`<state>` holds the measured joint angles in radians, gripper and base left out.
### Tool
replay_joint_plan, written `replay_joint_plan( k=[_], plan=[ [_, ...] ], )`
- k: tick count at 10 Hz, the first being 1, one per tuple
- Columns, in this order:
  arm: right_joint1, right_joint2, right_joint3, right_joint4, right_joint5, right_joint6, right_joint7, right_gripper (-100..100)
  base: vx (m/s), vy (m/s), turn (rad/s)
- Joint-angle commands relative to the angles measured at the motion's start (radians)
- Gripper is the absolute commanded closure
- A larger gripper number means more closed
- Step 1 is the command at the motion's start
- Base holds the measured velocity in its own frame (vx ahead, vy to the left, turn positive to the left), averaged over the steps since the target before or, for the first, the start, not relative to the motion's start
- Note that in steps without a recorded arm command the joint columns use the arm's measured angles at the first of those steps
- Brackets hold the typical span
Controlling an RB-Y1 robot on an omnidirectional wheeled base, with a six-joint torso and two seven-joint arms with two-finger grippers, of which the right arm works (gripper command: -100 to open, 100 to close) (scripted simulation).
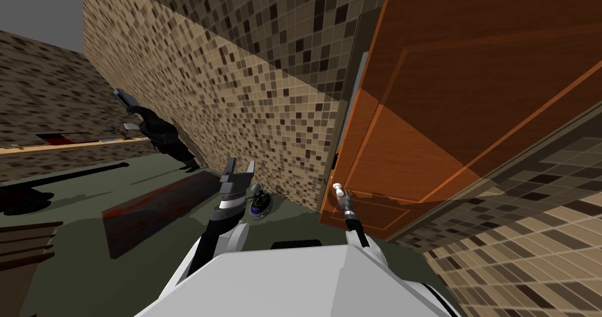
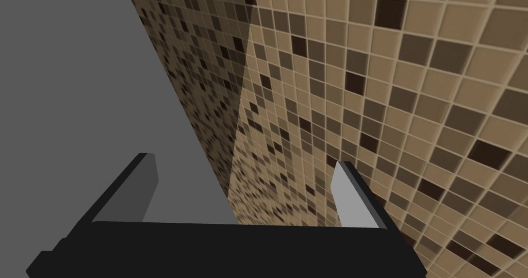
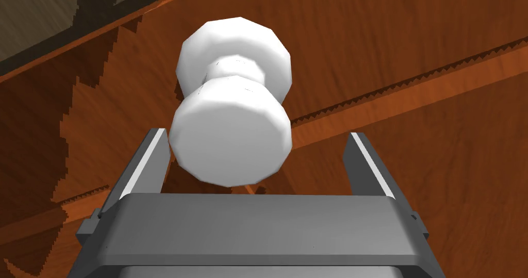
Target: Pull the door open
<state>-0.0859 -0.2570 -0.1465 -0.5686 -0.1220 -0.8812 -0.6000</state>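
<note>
An orange-brown panelled door stands at the right, its left edge against a grey frame strip. Its white round knob sticks out low on the door. My right gripper reaches up to it. In the right wrist view the knob sits between the open fingers of my right gripper, nearer one finger and not touched by the other. The door panel lies just behind. My left gripper hangs open and empty to the left, before the tiled wall; its fingers show apart in its own view.
A brown mosaic-tiled wall runs left of the door, and another tiled wall lies close on the right. On the floor are a small dark round object, a long red-brown board and a black machine-like shape.
</note>
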Motion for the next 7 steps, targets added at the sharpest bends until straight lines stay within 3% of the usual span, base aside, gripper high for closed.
replay_joint_plan(
  k=[1,7],
  plan=[
    [0.000,0.008,0.004,-0.011,-0.017,0.007,-0.048,-100,-0.079,-0.008,0.049],
    [-0.012,0.027,0.017,-0.016,-0.065,0.018,-0.194,-100,-0.062,-0.013,0.036]
  ],
)
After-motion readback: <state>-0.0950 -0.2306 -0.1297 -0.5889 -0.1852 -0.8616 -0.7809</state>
